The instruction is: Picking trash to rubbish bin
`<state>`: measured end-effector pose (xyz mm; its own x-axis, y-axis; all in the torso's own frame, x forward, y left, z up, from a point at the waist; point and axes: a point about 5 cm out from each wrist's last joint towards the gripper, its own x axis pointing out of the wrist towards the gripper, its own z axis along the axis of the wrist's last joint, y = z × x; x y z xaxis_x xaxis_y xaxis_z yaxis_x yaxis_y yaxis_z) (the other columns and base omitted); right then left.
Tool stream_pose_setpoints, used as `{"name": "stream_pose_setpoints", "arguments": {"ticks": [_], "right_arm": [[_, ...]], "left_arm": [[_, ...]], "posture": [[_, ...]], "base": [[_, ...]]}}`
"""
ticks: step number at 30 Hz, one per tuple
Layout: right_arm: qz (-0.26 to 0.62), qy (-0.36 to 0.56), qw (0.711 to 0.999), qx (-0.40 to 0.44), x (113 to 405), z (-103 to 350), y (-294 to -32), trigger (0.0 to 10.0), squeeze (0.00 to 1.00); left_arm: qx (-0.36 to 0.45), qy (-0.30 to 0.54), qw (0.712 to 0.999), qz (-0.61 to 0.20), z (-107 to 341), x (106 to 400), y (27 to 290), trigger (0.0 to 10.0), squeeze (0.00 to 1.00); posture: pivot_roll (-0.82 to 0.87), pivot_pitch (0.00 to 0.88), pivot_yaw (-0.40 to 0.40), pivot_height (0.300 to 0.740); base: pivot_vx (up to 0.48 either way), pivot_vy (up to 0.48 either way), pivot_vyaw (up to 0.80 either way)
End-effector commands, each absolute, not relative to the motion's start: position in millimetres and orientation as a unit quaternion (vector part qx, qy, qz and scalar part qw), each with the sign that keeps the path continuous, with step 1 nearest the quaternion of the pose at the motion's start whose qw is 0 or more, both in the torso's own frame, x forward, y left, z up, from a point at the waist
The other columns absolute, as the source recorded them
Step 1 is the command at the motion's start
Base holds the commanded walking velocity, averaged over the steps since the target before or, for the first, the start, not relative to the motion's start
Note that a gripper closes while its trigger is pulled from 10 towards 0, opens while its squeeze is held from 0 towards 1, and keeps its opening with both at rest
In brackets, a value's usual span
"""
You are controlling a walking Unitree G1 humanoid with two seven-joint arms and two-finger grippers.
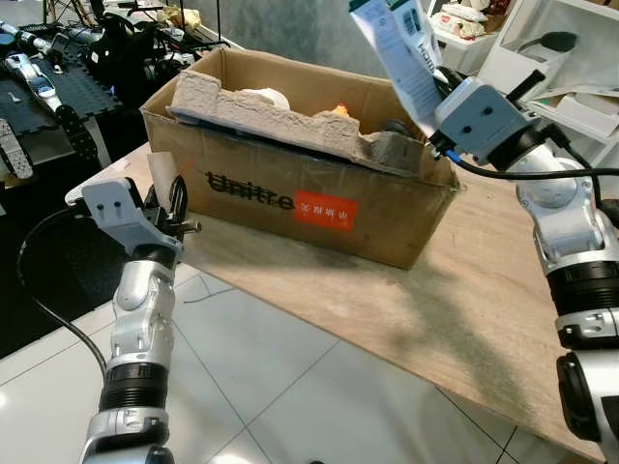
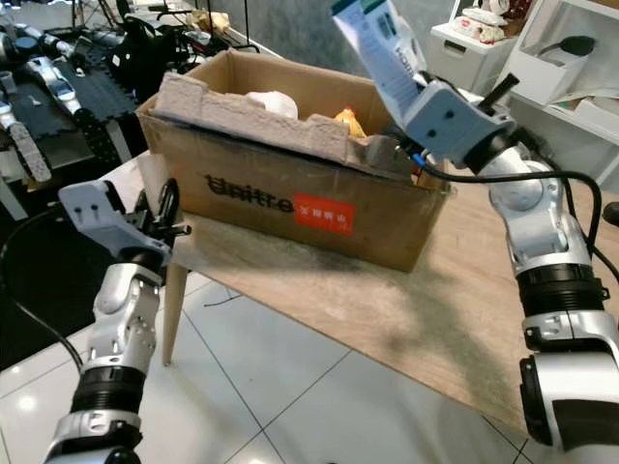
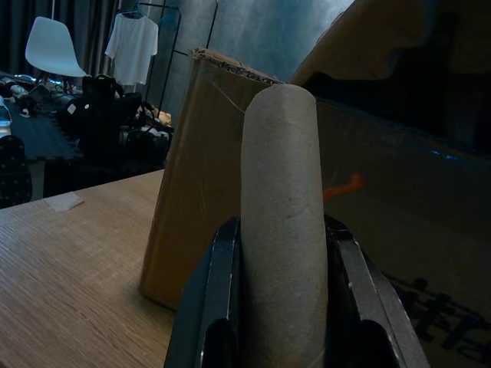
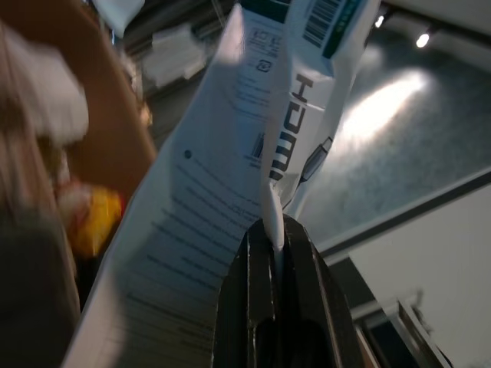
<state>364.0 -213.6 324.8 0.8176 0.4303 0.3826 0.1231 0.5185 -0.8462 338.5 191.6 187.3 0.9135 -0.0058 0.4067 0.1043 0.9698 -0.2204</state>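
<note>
Wooden table (image 1: 503,319) is carrying an open cardboard box (image 1: 309,198). Above its far corner, the right gripper (image 4: 278,253) is pinching a white package (image 1: 398,50). Beside the box's near corner, the left gripper (image 3: 280,303) is clamping a cardboard tube (image 3: 282,222).

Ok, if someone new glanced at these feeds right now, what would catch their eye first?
Probably the white HDMI packet held high in the right gripper, jaws shut on it, above the right end of the cardboard box. Next, that box on the wooden table, already holding moulded pulp packing and other scraps. Last, the left gripper by the box's left corner, jaws clamped on a cardboard tube.
</note>
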Motion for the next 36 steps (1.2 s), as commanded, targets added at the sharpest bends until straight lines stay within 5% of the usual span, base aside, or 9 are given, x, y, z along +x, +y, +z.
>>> {"name": "stream_pose_setpoints", "arguments": {"ticks": [1,25,26,27,28,36], "right_arm": [[0.074,-0.268,0.820,-0.500,367.8,325.0,-222.4,10.0,0.00],[0.095,-0.273,0.825,-0.486,386.0,310.5,-210.9,10.0,0.00],[0.096,-0.276,0.826,-0.483,386.2,313.0,-210.3,10.0,0.35],[0.096,-0.276,0.826,-0.483,386.2,313.0,-210.3,10.0,0.35],[0.096,-0.281,0.829,-0.473,386.4,316.1,-209.6,10.0,1.00],[0.075,-0.325,0.825,-0.457,383.6,331.2,-209.3,10.0,1.00]], "left_arm": [[-0.111,-0.204,0.972,-0.030,185.1,337.3,190.4,10.0,0.00],[-0.079,-0.232,0.969,-0.025,206.2,318.7,199.5,10.0,0.00],[-0.077,-0.236,0.968,-0.023,209.1,318.0,200.9,10.0,0.00],[-0.077,-0.236,0.968,-0.023,209.1,318.0,200.9,10.0,0.00],[-0.075,-0.240,0.968,-0.021,212.3,317.2,202.9,10.0,0.00],[-0.069,-0.258,0.964,-0.006,225.0,315.0,211.5,10.0,0.00]], "posture": [[0.06,0.113,-0.095,0.740],[0.08,0.223,-0.073,0.740],[0.08,0.225,-0.073,0.740],[0.08,0.225,-0.073,0.740],[0.08,0.228,-0.074,0.740],[0.08,0.215,-0.080,0.740]], "base": [[0.000,0.000,0.00],[0.000,0.000,0.00],[0.000,0.000,0.00],[0.000,0.000,0.00],[0.000,0.000,0.00],[0.000,0.000,0.00]]}}
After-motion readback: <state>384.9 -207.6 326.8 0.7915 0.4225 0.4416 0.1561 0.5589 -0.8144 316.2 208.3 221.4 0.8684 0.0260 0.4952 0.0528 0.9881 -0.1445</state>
